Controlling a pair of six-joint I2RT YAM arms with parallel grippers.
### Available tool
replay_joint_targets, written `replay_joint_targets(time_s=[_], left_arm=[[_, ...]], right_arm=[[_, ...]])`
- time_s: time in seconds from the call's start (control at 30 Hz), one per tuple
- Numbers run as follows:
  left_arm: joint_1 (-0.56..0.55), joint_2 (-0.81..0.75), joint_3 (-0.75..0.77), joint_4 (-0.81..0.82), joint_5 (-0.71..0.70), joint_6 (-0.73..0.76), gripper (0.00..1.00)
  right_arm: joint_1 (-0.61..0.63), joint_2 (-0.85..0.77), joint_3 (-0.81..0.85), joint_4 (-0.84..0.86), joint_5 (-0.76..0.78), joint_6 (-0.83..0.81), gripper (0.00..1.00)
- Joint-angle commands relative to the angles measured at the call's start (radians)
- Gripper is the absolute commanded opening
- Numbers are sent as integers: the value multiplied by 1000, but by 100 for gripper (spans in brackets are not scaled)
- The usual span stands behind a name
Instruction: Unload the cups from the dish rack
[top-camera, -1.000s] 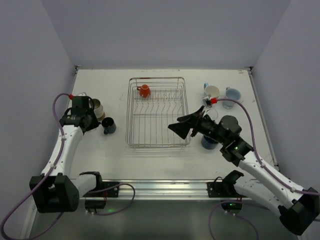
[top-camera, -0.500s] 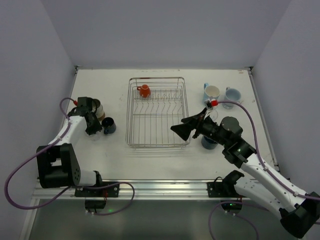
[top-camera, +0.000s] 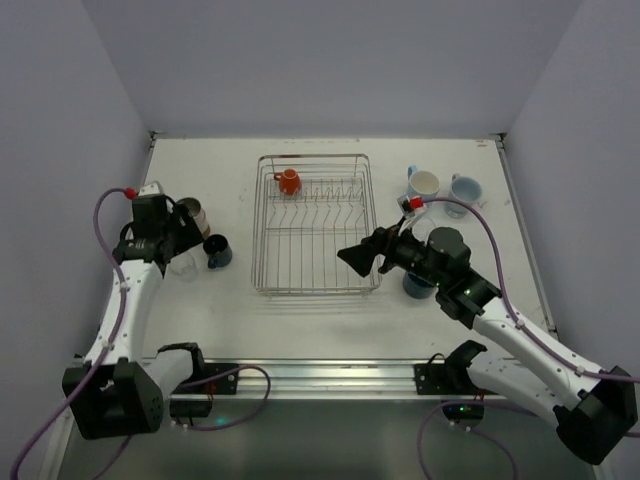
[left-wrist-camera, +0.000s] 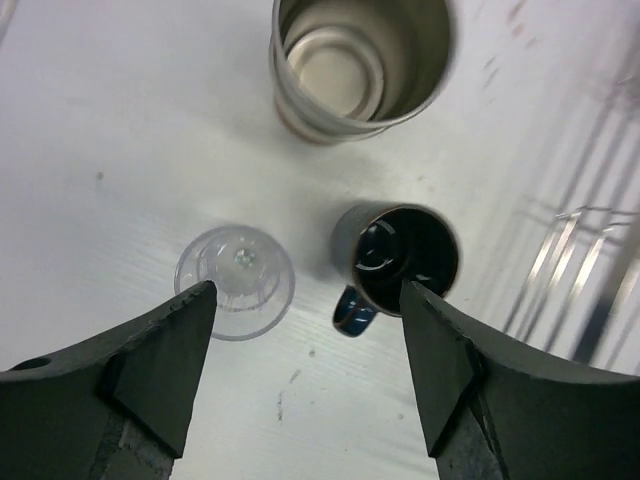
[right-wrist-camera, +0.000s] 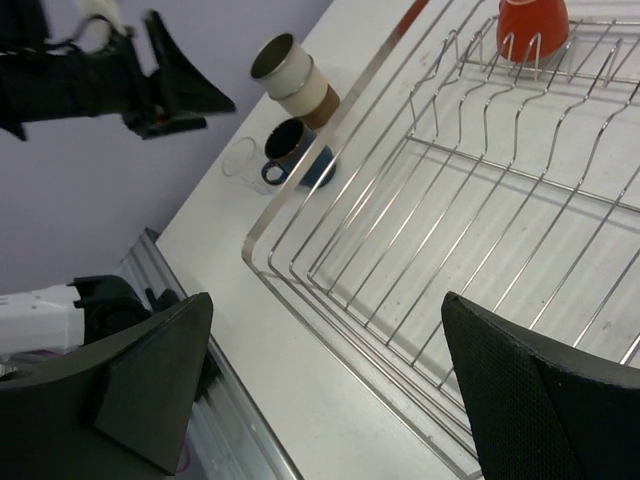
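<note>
The left gripper (left-wrist-camera: 308, 290) hangs over the left side of the white table (top-camera: 320, 320), its jaws spread wide with nothing between them. Through its wrist camera we look straight down on three cups standing upright on the table. A clear glass (left-wrist-camera: 235, 282) is by the tip of one finger, and a dark blue mug (left-wrist-camera: 395, 260) is just beside the glass, by the tip of the other finger. A cream-and-brown tumbler (left-wrist-camera: 360, 60) stands farther back. The gripper touches none of them. The right gripper (top-camera: 355, 258) is likewise spread wide and holds nothing. It hovers above the near right corner of the dish rack (top-camera: 256, 240), a silver wire basket in the middle of the table. Its wrist camera looks across the bare tines toward the far left. There we see an orange mug (top-camera: 288, 181) sitting in the rack's far left corner. To the right of the rack, a cream mug (top-camera: 424, 184) and a light blue mug (top-camera: 463, 188) stand near each other at the far side of the table. Nearer to us, a second dark blue mug (top-camera: 415, 287) is partly hidden beneath the right arm.
</note>
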Motion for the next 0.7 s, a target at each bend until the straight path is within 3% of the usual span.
replay_joint_targets(time_s=[0.0,0.13,0.3,0.53,0.67], left_arm=[[8,-157,60,65,52,58,79],[-19,-316,44,114,185,83,79],[-74,-373,-45,252,496,60,79],[-206,-430,-60,302,483,86,79],[-226,-462,-103,332,473,83,79]], right_arm=[[-4,45,29,13,21,-24,99],[-4,72,12,63,61,-24,96],[-2,249,108,33,80,-37,83],[13,595,375,-27,173,-63,77],[15,833,721,-197,230,-122,76]])
